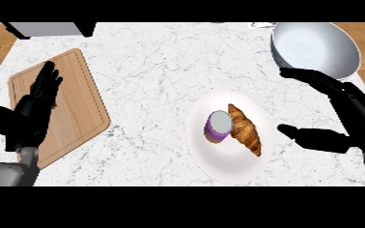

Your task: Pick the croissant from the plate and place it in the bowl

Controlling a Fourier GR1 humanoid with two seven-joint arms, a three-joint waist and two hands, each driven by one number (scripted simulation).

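Left hand lay low at the left over the board, fingers straight, holding nothing, at rest. Right hand stood just right of the plate. Its fingers were spread, its thumb wide apart, and nothing was in it. The thumb tip was near the plate's rim.

Croissant lay on the plate's right half, not yet grasped. Its left flank touched a purple object with a pale top. Bowl sat farther off at the right, beyond the right hand's fingers and apart from the plate.

Risks, as judged:
- Closing from the right could shove the croissant into the purple object, or catch both.
- A sideways push could slide the plate on the counter.
- The croissant tapers, so a pinch near a tip might let it swing or slip out.
- The bowl's near rim lay close to the fingers, and a low carry could knock it.
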